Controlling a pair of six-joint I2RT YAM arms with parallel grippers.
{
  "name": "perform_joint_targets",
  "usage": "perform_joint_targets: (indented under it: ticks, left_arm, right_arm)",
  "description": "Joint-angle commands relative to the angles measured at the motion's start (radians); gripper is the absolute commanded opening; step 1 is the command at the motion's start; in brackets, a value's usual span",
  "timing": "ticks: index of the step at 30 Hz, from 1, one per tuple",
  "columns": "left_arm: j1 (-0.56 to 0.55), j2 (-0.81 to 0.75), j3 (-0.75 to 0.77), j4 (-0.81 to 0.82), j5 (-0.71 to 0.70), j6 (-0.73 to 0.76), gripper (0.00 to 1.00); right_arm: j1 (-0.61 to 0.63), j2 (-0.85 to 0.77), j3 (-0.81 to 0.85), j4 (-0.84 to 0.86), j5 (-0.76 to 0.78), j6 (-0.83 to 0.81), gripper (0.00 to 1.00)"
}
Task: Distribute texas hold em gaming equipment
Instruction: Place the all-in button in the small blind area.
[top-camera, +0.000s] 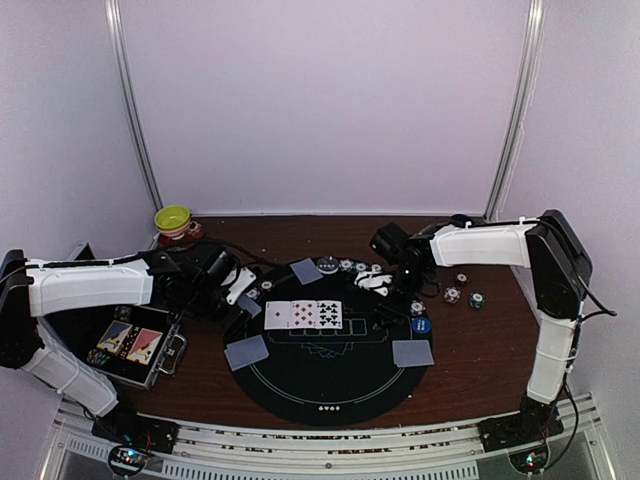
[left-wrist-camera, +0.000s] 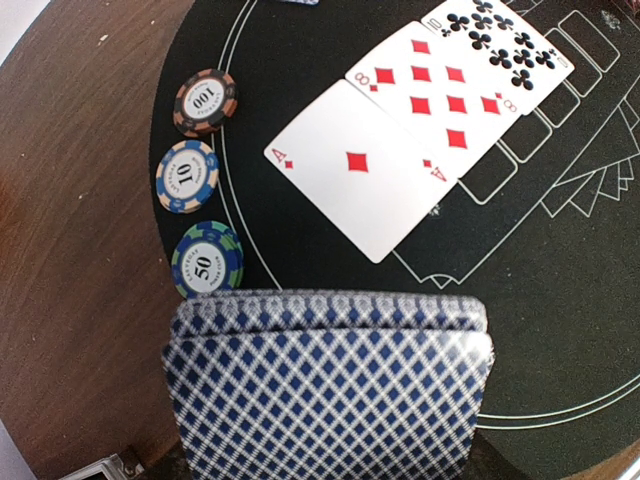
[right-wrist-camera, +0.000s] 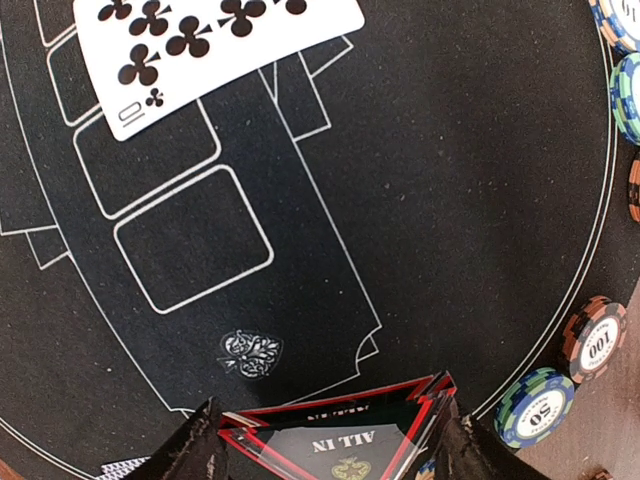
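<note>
three board cards (top-camera: 303, 314) and chips (left-wrist-camera: 206, 262) laid; left tool (top-camera: 238, 287) holds the deck (left-wrist-camera: 330, 390), right tool (top-camera: 378, 283) the red triangle (right-wrist-camera: 340, 428), both undelivered.

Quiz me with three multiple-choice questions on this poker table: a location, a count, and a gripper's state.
1. Where is the blue-backed deck? A) in the left gripper B) beside the bowl C) on the table's right side
2. How many cards lie face up on the mat? A) two B) three C) five
3. The right gripper is: A) wide open, empty B) fully shut, empty C) shut on the ALL IN triangle
Answers: 1 A, the deck fills the left wrist view's near edge; 2 B, ace, eight, ten in one row; 3 C, the triangle sits between its fingers.
</note>
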Motion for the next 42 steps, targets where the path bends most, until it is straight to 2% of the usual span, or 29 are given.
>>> perform_joint_targets:
  ticks: [1,30,42]
  left_arm:
    - [0.006,-0.008,0.003,0.029,-0.003,0.003,0.65]
    - [0.007,-0.007,0.003,0.028,-0.002,0.005,0.65]
    - [0.007,-0.013,0.001,0.028,0.001,0.005,0.65]
  right_arm:
    - [-0.018,0.017,-0.012,0.013,-0.004,-0.045,0.59]
    - [-0.068,0.065,-0.025,0.008,0.033,-0.144,0.62]
    - [-0.068,0.027,0.004,-0.009,0.054,-0.145,0.75]
